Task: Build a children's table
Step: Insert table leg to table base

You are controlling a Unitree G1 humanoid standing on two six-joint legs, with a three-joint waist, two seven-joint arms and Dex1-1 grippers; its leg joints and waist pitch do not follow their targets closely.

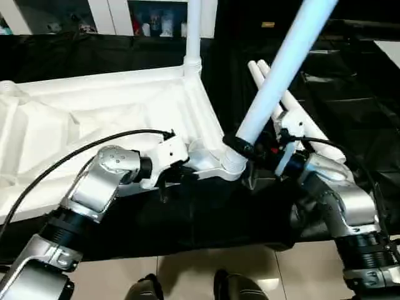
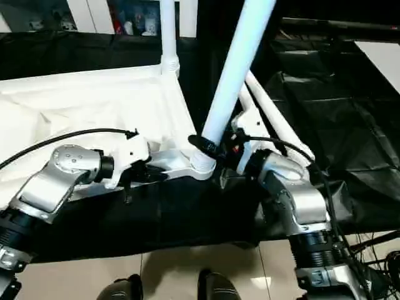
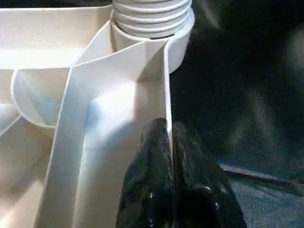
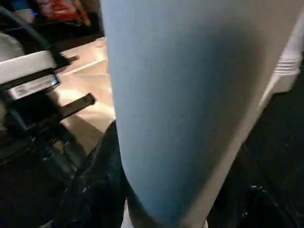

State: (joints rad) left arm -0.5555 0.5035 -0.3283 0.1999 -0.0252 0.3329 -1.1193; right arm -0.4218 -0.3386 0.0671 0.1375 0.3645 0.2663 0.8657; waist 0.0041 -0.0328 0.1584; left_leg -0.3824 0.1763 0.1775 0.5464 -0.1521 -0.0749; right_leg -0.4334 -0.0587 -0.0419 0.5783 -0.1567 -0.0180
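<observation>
Left claw pinches the big white ribbed plastic tabletop's near rim while right claw, clamped on the long white tubular leg, should straighten it into the near corner socket.

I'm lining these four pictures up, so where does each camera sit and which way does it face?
Left eye: on the head, facing down at the tabletop; both silver forearms show.
Right eye: beside it, same scene.
Left wrist: along the left gripper, shut on the tabletop's edge.
Right wrist: along the right gripper, shut on the tilted leg.
Both wrist views share the tabletop.
</observation>
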